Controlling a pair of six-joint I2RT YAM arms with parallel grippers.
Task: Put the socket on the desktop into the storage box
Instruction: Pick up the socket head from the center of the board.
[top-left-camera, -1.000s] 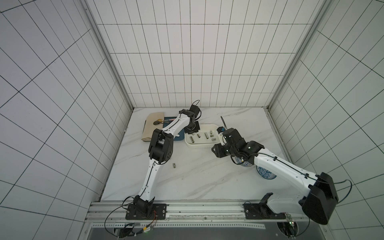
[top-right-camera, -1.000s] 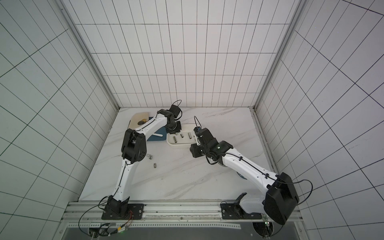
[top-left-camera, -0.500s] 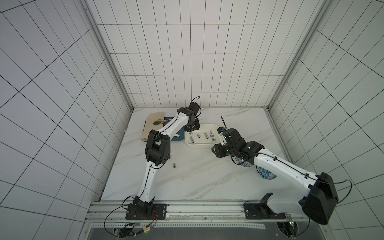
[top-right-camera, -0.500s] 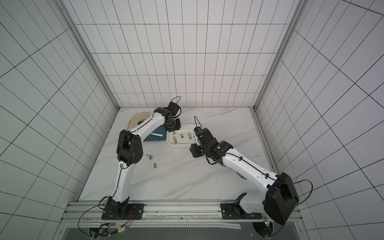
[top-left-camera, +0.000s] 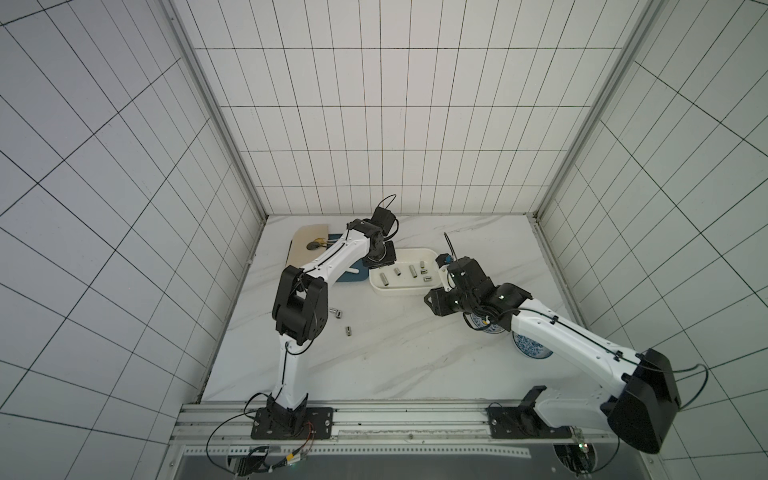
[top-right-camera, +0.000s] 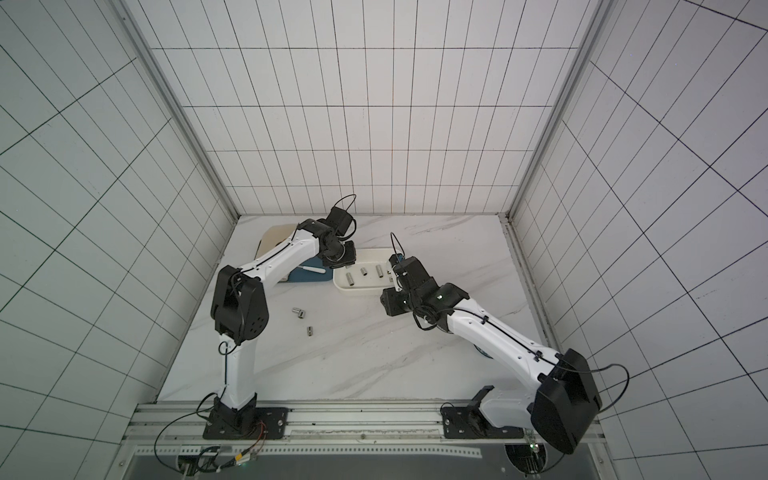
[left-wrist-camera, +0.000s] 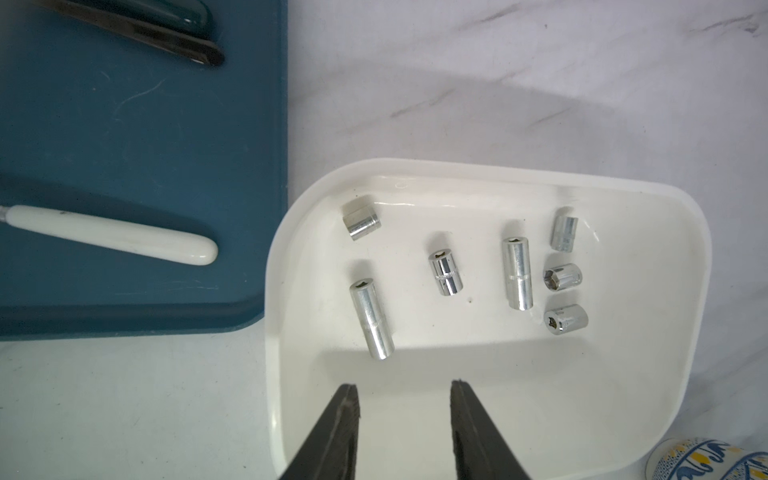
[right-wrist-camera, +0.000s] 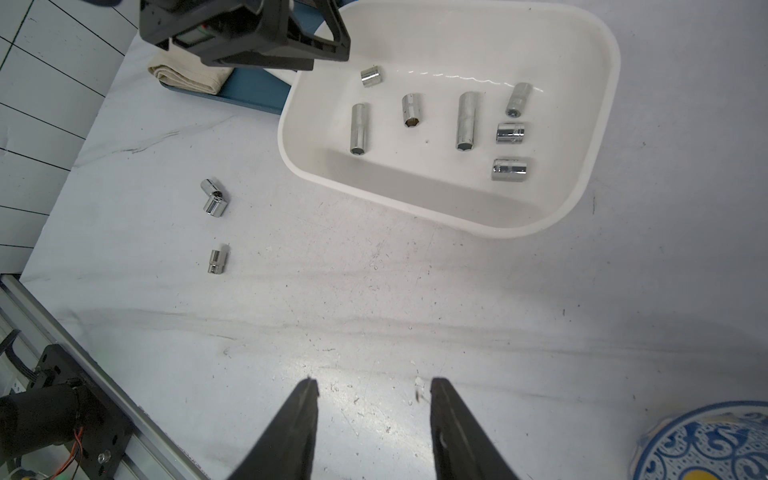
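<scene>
White marble-look table (top-left-camera: 415, 357) held three loose chrome sockets (right-wrist-camera: 214, 205); seven lay in white rounded storage box (left-wrist-camera: 457, 166). Left hand (left-wrist-camera: 403, 384), over box, and right hand (right-wrist-camera: 374, 380) gaped empty. Between picks; next needed a loose-socket reach.

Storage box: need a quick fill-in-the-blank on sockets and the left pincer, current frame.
1. The white rounded plastic storage box holds ___ shiny steel sockets.
2. ___ loose sockets lie on the white marble-look desktop.
3. The left pincer, above the box, grips ___.
Missing words: seven; three; nothing.
</scene>
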